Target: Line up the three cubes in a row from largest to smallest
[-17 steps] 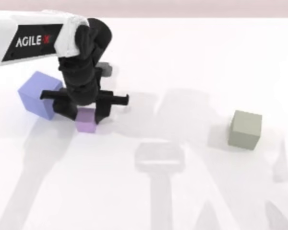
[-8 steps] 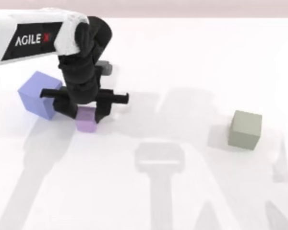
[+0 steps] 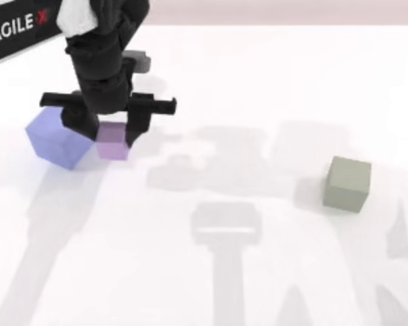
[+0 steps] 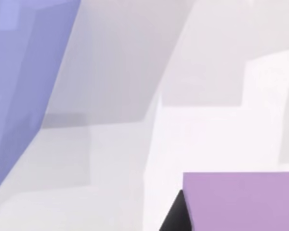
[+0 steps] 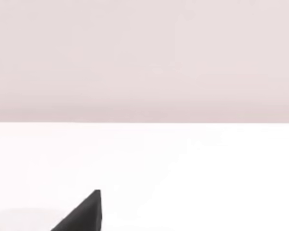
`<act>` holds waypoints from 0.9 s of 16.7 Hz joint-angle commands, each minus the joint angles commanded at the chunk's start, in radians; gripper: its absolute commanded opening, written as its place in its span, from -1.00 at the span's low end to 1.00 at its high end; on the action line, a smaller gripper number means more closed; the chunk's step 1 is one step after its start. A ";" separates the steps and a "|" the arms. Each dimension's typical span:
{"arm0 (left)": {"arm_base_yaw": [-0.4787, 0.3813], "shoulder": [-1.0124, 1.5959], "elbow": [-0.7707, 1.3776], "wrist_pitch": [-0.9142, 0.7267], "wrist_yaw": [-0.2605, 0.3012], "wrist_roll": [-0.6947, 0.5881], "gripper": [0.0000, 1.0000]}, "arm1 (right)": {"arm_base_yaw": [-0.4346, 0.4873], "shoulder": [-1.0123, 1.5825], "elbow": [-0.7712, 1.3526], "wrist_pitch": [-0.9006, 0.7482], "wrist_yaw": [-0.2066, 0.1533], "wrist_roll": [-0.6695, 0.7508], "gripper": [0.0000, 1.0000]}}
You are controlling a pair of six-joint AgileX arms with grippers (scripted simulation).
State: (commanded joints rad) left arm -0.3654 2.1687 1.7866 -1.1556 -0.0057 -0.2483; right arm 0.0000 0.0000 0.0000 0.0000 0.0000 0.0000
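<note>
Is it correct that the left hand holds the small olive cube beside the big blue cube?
Not quite: the cube in the left hand is lilac, not olive. It does sit beside the big blue cube. The top view shows this; the olive cube stands alone at the right.

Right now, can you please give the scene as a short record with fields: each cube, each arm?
blue cube: top view's left, on table
lilac cube: between the left claw fingers, beside blue cube
olive cube: top view's right, alone
left arm: above lilac cube, claw shut on it
right arm: out of top view
row: not yet formed
</note>
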 joint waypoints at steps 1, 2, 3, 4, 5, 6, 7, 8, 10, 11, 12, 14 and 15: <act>0.000 0.000 0.000 0.000 0.000 0.000 -1.00 | 0.000 0.000 0.000 0.000 0.000 0.000 1.00; 0.000 0.000 0.000 0.000 0.000 0.000 -1.00 | 0.000 0.000 0.000 0.000 0.000 0.000 1.00; -0.005 0.004 -0.002 0.002 0.000 0.002 -1.00 | 0.000 0.000 0.000 0.000 0.000 0.000 1.00; -0.008 0.005 0.000 0.001 0.000 -0.001 -1.00 | 0.000 0.000 0.000 0.000 0.000 0.000 1.00; -0.020 0.010 0.009 -0.004 -0.001 -0.013 -1.00 | 0.000 0.000 0.000 0.000 0.000 0.000 1.00; -0.042 0.018 0.024 -0.012 -0.002 -0.035 -1.00 | 0.000 0.000 0.000 0.000 0.000 0.000 1.00; -0.075 0.029 0.045 -0.024 -0.003 -0.068 -1.00 | 0.000 0.000 0.000 0.000 0.000 0.000 1.00; -0.114 0.042 0.069 -0.038 -0.004 -0.111 -1.00 | 0.000 0.000 0.000 0.000 0.000 0.000 1.00; -0.209 0.071 0.125 -0.071 -0.007 -0.227 -1.00 | 0.000 0.000 0.000 0.000 0.000 0.000 1.00; -0.264 0.087 0.154 -0.090 -0.008 -0.296 -1.00 | 0.000 0.000 0.000 0.000 0.000 0.000 1.00; -0.321 0.102 0.184 -0.109 -0.010 -0.368 -1.00 | 0.000 0.000 0.000 0.000 0.000 0.000 1.00; -0.433 0.129 0.241 -0.145 -0.012 -0.512 -1.00 | 0.000 0.000 0.000 0.000 0.000 0.000 1.00; -0.485 0.140 0.267 -0.161 -0.013 -0.576 -1.00 | 0.000 0.000 0.000 0.000 0.000 0.000 1.00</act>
State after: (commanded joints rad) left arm -0.8508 2.3089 2.0539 -1.3161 -0.0186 -0.8239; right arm 0.0000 0.0000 0.0000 0.0000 0.0000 0.0000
